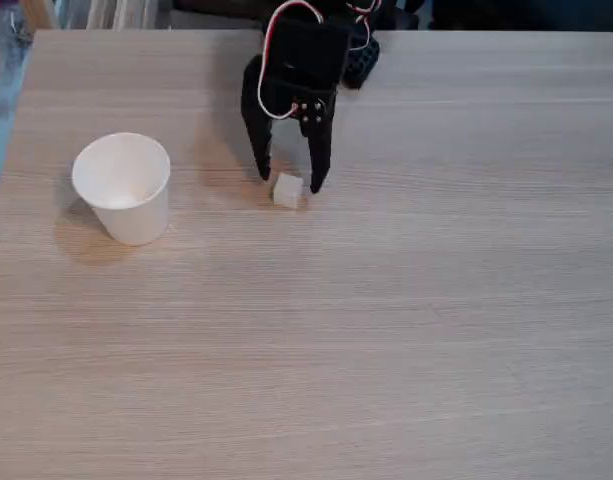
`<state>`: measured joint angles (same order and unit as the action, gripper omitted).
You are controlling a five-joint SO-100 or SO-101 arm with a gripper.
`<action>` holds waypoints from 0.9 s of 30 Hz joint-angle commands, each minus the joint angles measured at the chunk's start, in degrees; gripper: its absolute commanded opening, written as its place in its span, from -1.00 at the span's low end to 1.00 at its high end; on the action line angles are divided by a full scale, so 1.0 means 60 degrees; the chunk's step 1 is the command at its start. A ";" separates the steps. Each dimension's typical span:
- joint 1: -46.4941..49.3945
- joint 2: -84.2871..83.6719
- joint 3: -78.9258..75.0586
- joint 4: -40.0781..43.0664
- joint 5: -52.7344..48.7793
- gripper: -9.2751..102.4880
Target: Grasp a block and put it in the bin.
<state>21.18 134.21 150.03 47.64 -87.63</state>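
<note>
Because the gripper (291, 183) is spread open around the little block (288, 190) on the table (436, 330), with nothing held yet, the block could be nudged aside, never reaching the bin (123, 187) at left.

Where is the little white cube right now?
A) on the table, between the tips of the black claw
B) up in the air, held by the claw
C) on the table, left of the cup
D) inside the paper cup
A: in the fixed view the block lies on the table between the open fingertips of the gripper, well to the right of the bin.
</note>
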 commanded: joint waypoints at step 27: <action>0.0132 -0.0337 0.0601 -0.0806 -0.0132 -0.29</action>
<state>21.88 132.45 153.90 43.59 -88.15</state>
